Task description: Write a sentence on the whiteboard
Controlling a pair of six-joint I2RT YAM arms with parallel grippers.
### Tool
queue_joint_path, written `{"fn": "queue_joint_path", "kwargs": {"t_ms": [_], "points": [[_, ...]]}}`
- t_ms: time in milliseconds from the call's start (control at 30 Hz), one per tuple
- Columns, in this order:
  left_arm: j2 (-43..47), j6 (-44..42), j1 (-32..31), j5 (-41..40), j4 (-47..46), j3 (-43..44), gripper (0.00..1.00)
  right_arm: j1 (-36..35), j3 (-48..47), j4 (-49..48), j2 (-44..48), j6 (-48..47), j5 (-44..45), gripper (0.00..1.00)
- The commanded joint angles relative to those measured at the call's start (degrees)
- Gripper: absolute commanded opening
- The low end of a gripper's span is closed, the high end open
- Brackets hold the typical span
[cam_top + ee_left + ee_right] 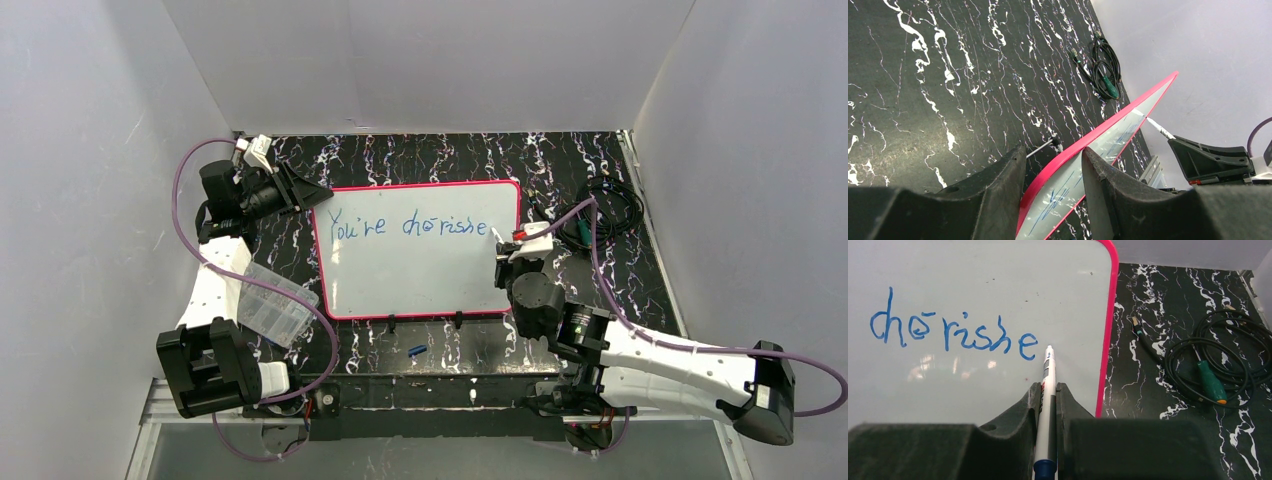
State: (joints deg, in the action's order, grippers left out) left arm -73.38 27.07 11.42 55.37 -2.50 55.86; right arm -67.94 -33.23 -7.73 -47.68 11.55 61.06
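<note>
Right end effector (1048, 387) is clamped on the marker (1046, 410), which runs lengthwise between the fingers, tip forward. The tip sits just right of the last "e" of the sentence (953, 335), blue, reading "You're cherishe" along the upper part of the board (420, 285). Whether the tip touches the surface cannot be told.

A narrow bare strip remains between the tip and the right pink frame. The lower half of the board is bare.

Left end effector (1053, 150) is closed on the board's far-left corner, frame between its fingers.

The board stands tilted mid-bench (400, 160). A cable (1218, 360) is coiled on the bench beyond the right edge. A clear box (270, 300) sits just beside the near-left edge.
</note>
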Motion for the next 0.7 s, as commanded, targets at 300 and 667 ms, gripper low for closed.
{"fn": "queue_joint_path", "kwargs": {"t_ms": [300, 667], "points": [[1.8, 0.0, -0.4, 2.3, 0.3, -0.1, 0.43, 0.2, -2.2, -10.1, -3.4, -6.4, 1.9, 0.01], [1.9, 0.0, -0.4, 2.3, 0.5, 0.0, 0.43, 0.1, -1.6, -0.5, -1.7, 0.7, -1.0, 0.01]]}}
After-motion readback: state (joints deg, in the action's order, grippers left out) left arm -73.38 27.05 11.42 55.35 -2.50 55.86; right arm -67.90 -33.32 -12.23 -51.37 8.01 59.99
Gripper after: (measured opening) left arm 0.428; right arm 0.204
